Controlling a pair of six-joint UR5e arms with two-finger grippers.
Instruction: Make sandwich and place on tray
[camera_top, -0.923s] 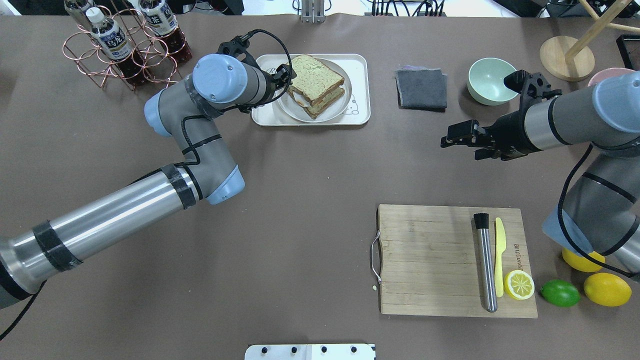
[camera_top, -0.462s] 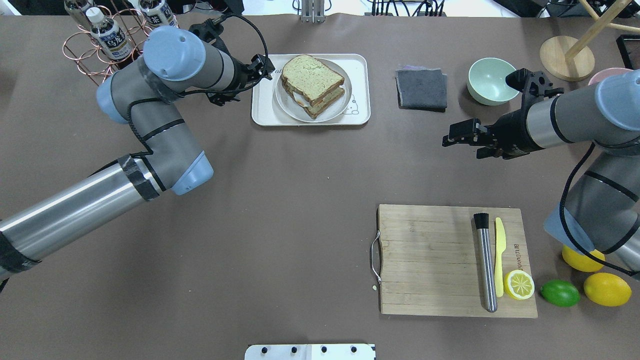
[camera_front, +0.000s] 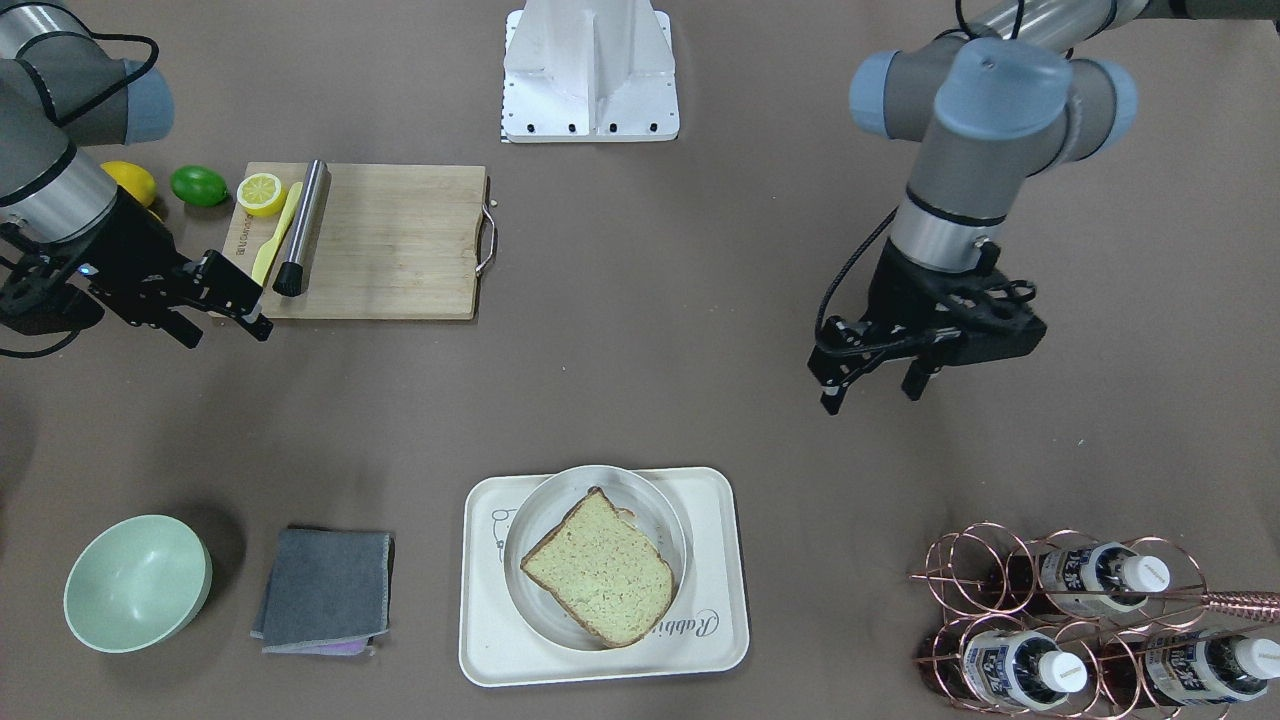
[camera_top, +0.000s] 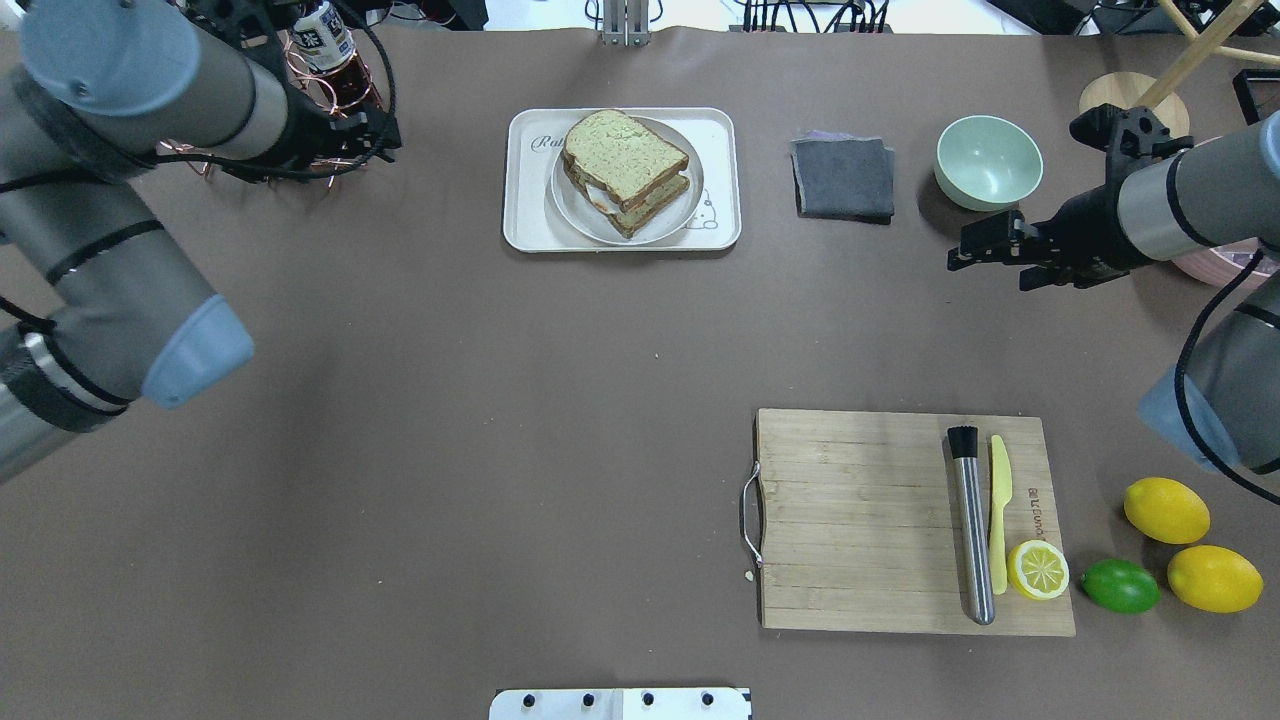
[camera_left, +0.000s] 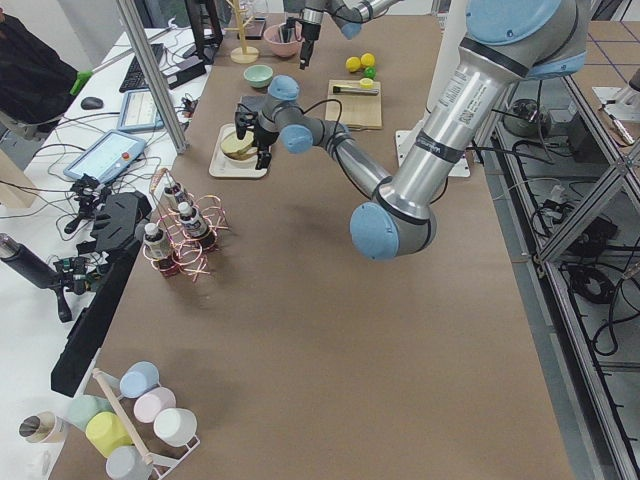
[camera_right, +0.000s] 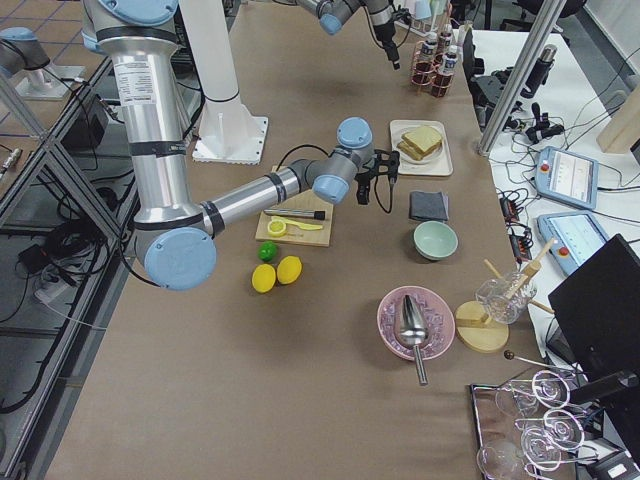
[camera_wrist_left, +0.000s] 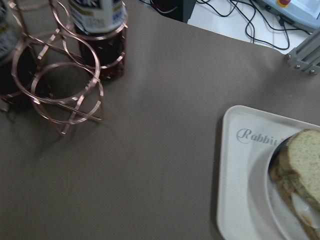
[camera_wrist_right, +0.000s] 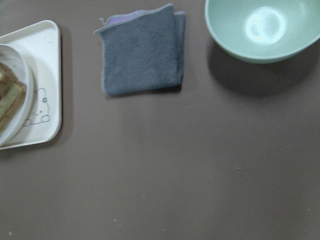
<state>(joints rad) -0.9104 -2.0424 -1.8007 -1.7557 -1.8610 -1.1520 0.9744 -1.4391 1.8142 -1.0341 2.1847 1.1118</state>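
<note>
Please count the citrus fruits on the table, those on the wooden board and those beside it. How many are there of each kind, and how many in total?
Whole lemons: 2
Whole lime: 1
Lemon half: 1
Total: 4

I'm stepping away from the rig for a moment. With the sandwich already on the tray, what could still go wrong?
1. The left gripper hangs open between the tray and the copper bottle rack. A swing outward might snag the rack's wire rings.
2. The sandwich has a top slice that looks skewed off the lower one, so a bump to the tray could slide it.
</note>
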